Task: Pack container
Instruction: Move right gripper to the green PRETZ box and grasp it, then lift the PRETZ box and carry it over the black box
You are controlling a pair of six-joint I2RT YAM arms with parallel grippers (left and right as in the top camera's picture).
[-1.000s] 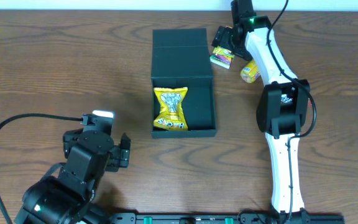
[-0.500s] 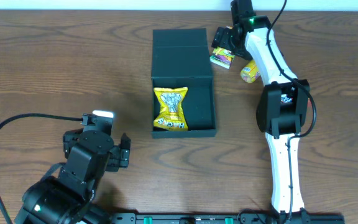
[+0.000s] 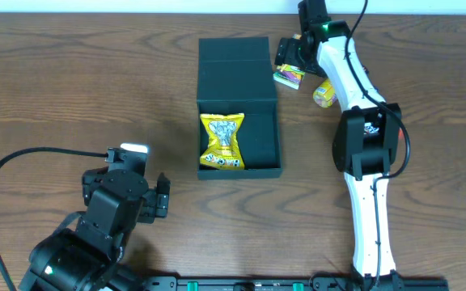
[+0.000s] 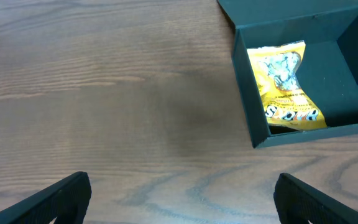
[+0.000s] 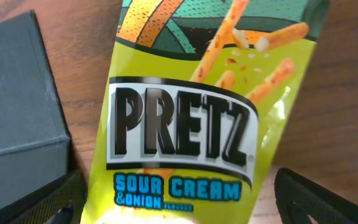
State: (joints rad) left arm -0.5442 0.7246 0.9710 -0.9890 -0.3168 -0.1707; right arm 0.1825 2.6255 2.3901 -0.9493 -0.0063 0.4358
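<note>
at centre, open container lies lengthwise near-far, lid farthest

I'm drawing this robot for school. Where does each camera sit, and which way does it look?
Overhead: fixed above the table, looking straight down; shows the left arm, right arm, container and Pretz packet.
Left wrist: on the left arm, looking down at the container's corner and yellow packet; open left tool tips show.
Right wrist: on the right arm, close above the Pretz packet; open right tool tips show.
Shared: overhead and left wrist both see the yellow packet in the container.
</note>
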